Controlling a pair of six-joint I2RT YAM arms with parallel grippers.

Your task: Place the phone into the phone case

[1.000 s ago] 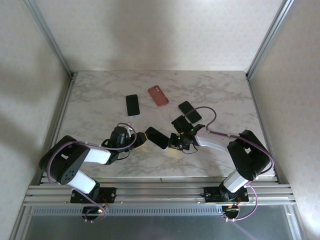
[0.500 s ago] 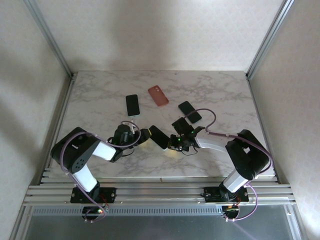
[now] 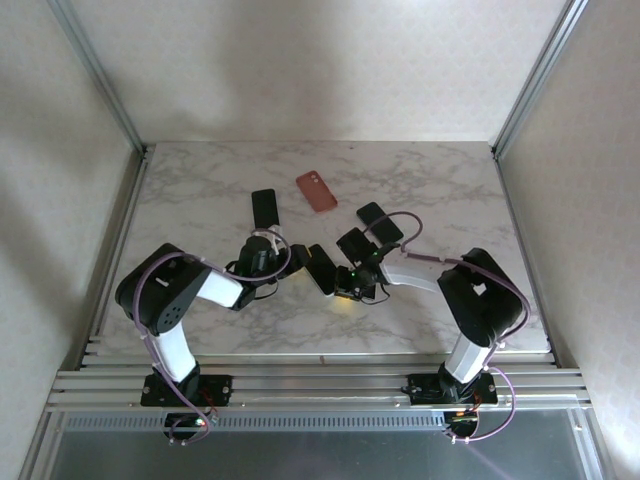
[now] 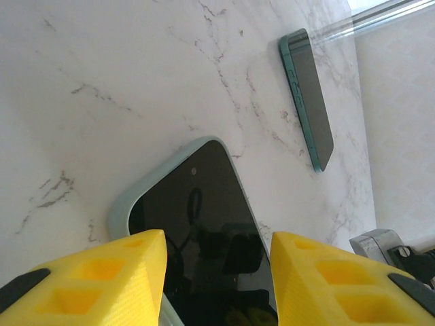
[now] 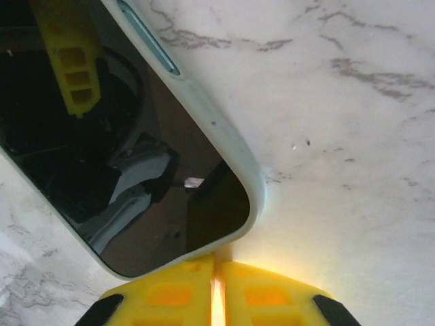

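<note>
phone judged stiff, slick; best held by long edges | left end effector part open over it | right end effector pressed together

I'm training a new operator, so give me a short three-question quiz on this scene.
1. True or false: the right end effector is shut.
2. The loose case is: A pink, B blue, C white.
3. What sits between the left end effector's fingers?
Key: 1 true; 2 A; 3 nothing.
</note>
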